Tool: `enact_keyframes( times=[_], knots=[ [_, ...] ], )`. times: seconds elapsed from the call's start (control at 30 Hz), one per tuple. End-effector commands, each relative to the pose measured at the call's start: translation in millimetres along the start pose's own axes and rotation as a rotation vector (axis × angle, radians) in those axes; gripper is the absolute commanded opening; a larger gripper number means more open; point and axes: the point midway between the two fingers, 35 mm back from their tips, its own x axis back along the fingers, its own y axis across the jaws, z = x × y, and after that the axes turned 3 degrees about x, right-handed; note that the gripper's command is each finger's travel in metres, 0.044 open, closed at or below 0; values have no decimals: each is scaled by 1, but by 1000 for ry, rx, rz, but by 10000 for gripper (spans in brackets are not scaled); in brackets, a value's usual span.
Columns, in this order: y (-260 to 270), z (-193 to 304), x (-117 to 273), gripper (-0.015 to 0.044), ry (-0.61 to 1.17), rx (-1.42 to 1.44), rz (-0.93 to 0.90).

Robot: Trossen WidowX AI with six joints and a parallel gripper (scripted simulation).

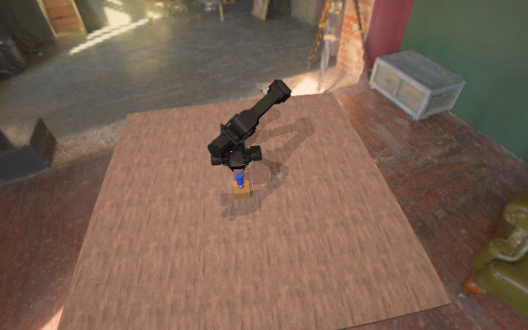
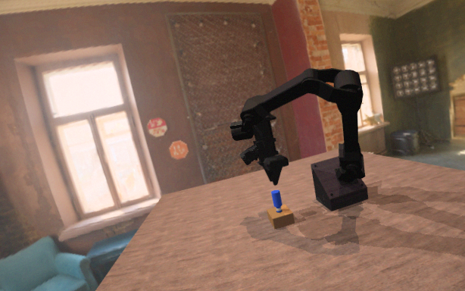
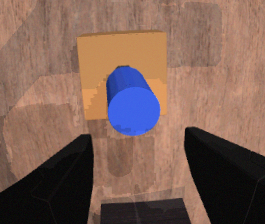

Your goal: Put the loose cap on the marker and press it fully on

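The blue cap [image 2: 276, 198] sits on top of the marker, which stands upright in the tan holder block [image 2: 280, 217] on the table. Only a short pale piece of the marker [image 2: 278, 208] shows under the cap. My gripper [image 2: 275, 179] hangs straight above the cap, clear of it, with a gap between. In the wrist view the cap [image 3: 132, 106] and block lie below and ahead of my two dark fingers, which stand apart with nothing between them. In the top view the capped marker [image 1: 239, 178] stands just in front of the gripper [image 1: 235, 168].
The arm's black base [image 2: 338, 183] stands on the table behind and to the right of the block. The table's edges are far from the block on all sides.
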Motion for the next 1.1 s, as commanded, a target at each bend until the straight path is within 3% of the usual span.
enact_keyframes(
  times=[0.0, 0.13, 1.07],
  knots=[
    [-1, 0, 0, 99, 1, 4, 1],
    [-1, 0, 0, 0, 1, 4, 1],
    [0, 0, -29, 0, 1, 5, 1]
  ],
)
